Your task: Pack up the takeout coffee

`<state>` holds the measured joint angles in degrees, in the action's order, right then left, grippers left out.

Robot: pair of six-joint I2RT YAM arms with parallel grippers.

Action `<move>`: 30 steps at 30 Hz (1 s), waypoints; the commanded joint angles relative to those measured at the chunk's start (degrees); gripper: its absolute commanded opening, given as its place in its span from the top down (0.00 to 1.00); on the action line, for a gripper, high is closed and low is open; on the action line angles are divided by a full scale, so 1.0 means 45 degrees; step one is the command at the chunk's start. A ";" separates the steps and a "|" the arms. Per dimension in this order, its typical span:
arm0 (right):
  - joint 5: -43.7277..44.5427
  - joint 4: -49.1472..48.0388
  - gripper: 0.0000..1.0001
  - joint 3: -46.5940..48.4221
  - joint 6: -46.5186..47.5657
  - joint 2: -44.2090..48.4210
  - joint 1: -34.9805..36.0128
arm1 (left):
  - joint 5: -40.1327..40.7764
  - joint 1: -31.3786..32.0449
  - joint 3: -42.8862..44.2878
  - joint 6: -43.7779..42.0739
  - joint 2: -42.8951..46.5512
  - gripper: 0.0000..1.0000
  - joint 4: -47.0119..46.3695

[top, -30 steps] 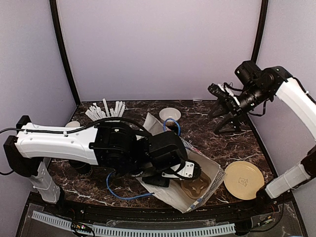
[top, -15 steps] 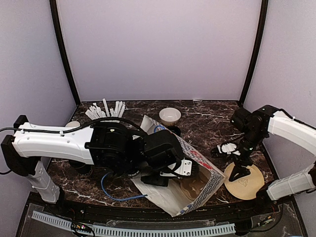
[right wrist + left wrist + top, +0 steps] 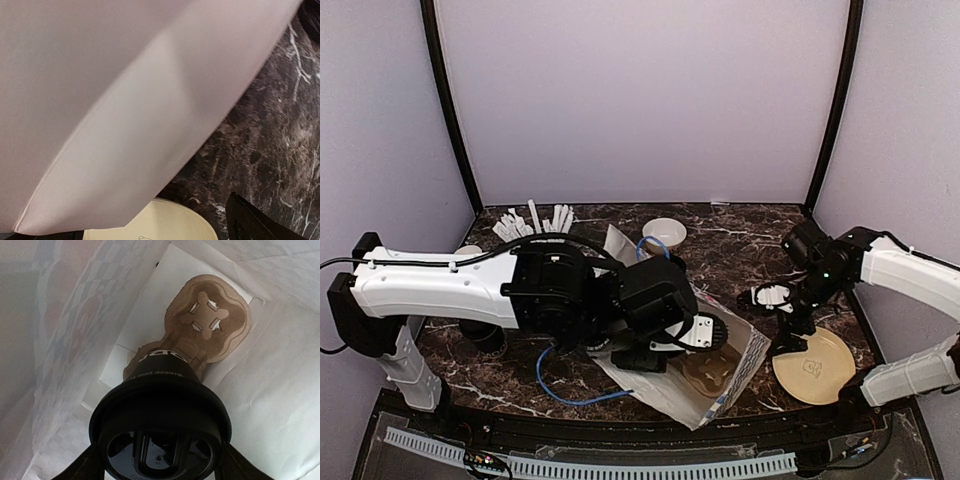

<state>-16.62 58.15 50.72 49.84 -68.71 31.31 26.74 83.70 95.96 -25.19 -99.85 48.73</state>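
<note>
Nearest me, just in from the near edge of the table (image 3: 740, 250) and about midway along it, the paper bag (image 3: 745, 345) stood upright with its mouth up. I had the left gripper (image 3: 160, 450) deep inside it. Its fingers were clamped on either side of the takeout coffee cup (image 3: 160, 390), black with its round lid on. In the left wrist view the cup's base was over the near pocket of the pulp cup carrier (image 3: 212, 325) on the bag's floor. The far pocket, with its cross-shaped cut, was empty. I couldn't tell whether the cup was pressed home, only resting on the pocket's rim or not yet touching it.

I judged this to be the placing step: the cup was in the bag but not let go. The next move called for a firm seat in the pocket, then spreading the fingers and drawing straight back out of the mouth without dragging the paper or tipping the cup.

At the near right corner lay a tan round disc (image 3: 813, 365). The right gripper (image 3: 782, 318) hung just beyond it with fingers spread and nothing between them.

Further back, a white bowl (image 3: 664, 232) stood near the far edge, and the white sticks (image 3: 532, 222) fanned out at the far left corner.
</note>
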 commanded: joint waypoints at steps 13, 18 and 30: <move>-0.1701 0.0039 0.02 0.1573 0.0632 0.0157 -0.2401 | -0.0319 0.0079 0.0914 0.1160 0.0296 0.61 0.0931; -0.0963 0.0597 0.01 0.1422 0.0915 0.0610 -0.2403 | -0.0207 0.0395 0.1113 0.1384 0.0508 0.61 0.1454; -0.0470 0.0167 0.02 0.0674 0.0785 0.0356 -0.2397 | 0.0900 -0.0207 -0.1912 0.0340 0.1678 0.62 -0.0351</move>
<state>-17.56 58.74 51.83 53.89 -66.35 20.34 28.77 83.66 89.06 -21.82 -94.48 50.48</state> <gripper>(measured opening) 0.981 0.737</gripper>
